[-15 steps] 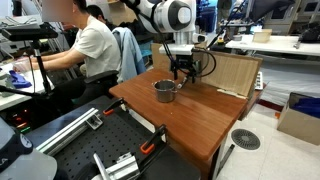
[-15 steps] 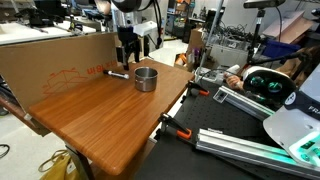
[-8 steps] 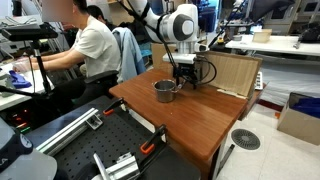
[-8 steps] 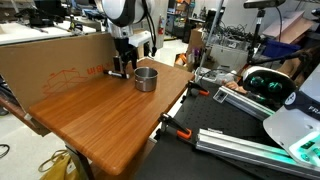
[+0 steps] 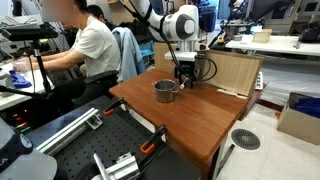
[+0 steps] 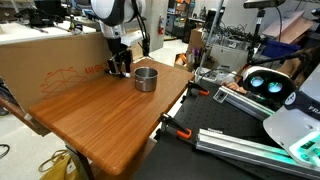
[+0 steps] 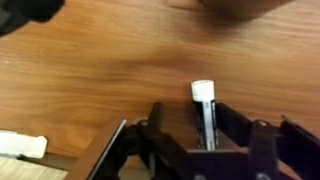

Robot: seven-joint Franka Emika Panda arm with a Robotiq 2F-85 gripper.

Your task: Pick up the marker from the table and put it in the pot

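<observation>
The marker point(image 7: 203, 110), a slim dark stick with a white cap, lies flat on the reddish-brown table point(image 5: 205, 125) point(image 6: 100, 115). In the wrist view my gripper point(image 7: 190, 112) straddles it, one finger on each side. The jaws are partly drawn in and a gap shows on the marker's left side. In both exterior views the gripper point(image 5: 181, 82) point(image 6: 118, 70) stands low over the tabletop, just beside the shiny silver pot point(image 5: 165, 91) point(image 6: 146, 78). The gripper partly hides the marker in those views. The pot stands upright with nothing seen inside.
A cardboard panel point(image 6: 50, 58) point(image 5: 236, 72) stands along the table's far edge, close behind the gripper. A seated person point(image 5: 92, 48) works at a desk beyond the table. Clamps and metal rails point(image 6: 185, 128) lie off the table's near corner.
The gripper has come down to the tabletop over the marker and shifted slightly away from the pot. Its jaws have narrowed around the marker. The pot has stayed put.
</observation>
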